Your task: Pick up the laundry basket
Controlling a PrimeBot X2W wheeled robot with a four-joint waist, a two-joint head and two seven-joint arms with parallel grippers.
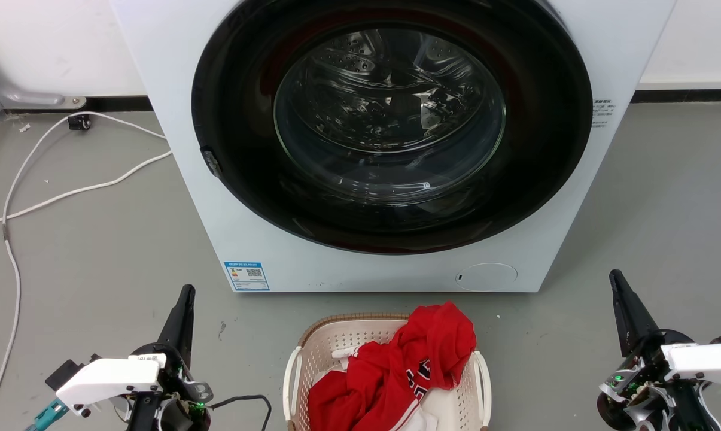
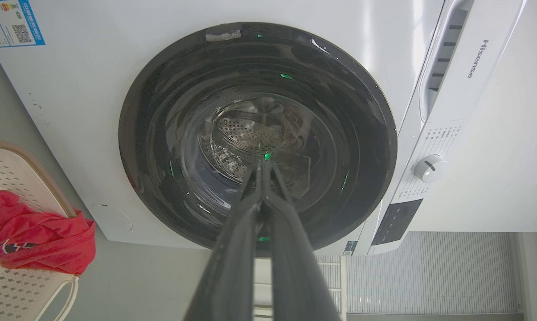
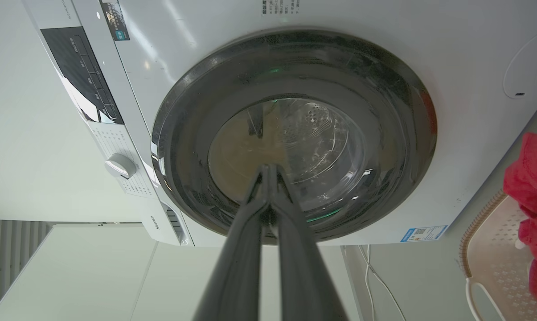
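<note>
The cream laundry basket [image 1: 324,350] with a brown woven-look rim and white loop handles sits on the grey floor at the bottom centre of the head view, in front of the washer. Red clothing [image 1: 408,365] is heaped in it and hangs over its far right rim. My left gripper [image 1: 186,291] stands left of the basket, shut and holding nothing, well apart from it. My right gripper [image 1: 615,276] stands farther off to the right, also shut and holding nothing. The left wrist view shows the basket [image 2: 14,174] at its left edge, and the basket [image 3: 491,249] lies at the right edge of the right wrist view.
A white front-loading washer [image 1: 186,179] with a closed dark round door [image 1: 390,126] stands right behind the basket. White cables [image 1: 55,191] trail over the floor at the left. Bare floor lies on both sides of the basket.
</note>
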